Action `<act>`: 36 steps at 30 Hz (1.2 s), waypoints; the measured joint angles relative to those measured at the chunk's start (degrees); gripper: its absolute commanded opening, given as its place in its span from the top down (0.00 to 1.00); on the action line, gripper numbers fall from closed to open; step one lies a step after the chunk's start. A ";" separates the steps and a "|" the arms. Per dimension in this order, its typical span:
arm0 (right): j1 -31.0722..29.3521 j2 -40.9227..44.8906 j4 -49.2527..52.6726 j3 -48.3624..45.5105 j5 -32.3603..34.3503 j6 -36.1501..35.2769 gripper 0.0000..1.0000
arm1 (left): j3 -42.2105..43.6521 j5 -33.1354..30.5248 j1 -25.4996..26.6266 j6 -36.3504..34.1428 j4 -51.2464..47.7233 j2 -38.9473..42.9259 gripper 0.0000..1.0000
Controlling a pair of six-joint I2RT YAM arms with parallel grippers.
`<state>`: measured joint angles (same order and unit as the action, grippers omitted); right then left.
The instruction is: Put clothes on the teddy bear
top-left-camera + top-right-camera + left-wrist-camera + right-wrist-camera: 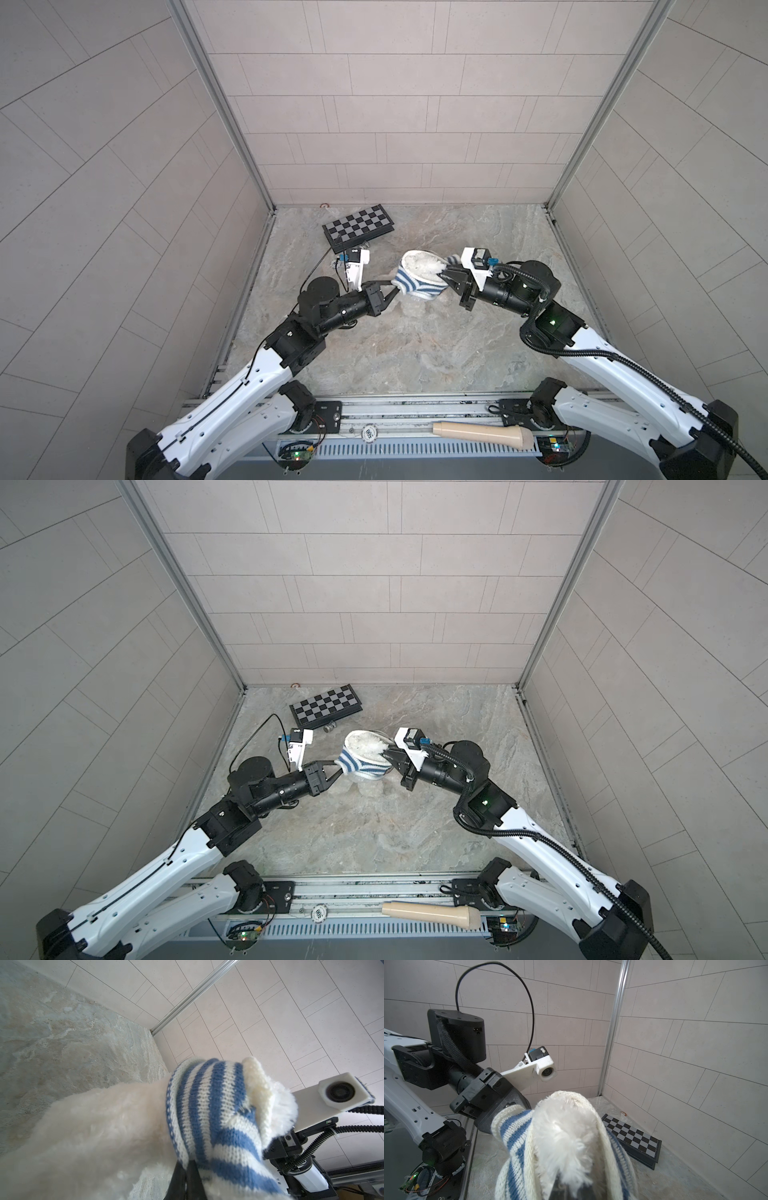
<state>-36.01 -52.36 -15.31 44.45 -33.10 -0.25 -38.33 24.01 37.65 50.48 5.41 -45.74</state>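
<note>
A marbled surface (415, 357) lies inside a cell of pale tiled walls. Nearest, on the front rail behind both arms, a beige handle-shaped piece (482, 434) lies well clear of the work.

Ahead, the left end effector (398, 292) is closed on one edge of the striped shirt (419, 287). The right end effector (443, 275) is closed on the bear's fur. The teddy bear (419, 262) sits between them, the knit stretched as a band around it. Whether it rests on the surface I cannot tell.

The bear looks light, soft and squashy, so it will likely sag and twist rather than resist, and its fluffy pile should drag against the wool. The knit gives, so the better hold is the shirt's hem on either side, not the fur.

Beyond the left end effector lies a chessboard (359, 228), with a small metal piece (329, 728) just beside it. Neither seems to block the pull. Farthest, a red ring (324, 205) lies at the back wall.
</note>
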 measured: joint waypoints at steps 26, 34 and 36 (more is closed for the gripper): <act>-1.42 4.00 1.55 -0.92 0.15 3.23 1.00 | -6.73 -1.33 -7.37 -22.05 -19.85 -2.54 1.00; -1.92 4.00 -2.03 -3.41 -0.66 6.47 1.00 | -8.22 -4.79 -7.34 -28.65 -22.64 -5.64 1.00; -1.92 4.00 -2.29 -3.67 -1.05 6.93 1.00 | -8.22 -5.49 -7.32 -29.77 -22.91 -6.56 1.00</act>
<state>-37.93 -48.36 -17.61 40.77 -34.15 6.68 -46.54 18.52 30.33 20.71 -17.50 -52.29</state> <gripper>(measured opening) 0.067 0.041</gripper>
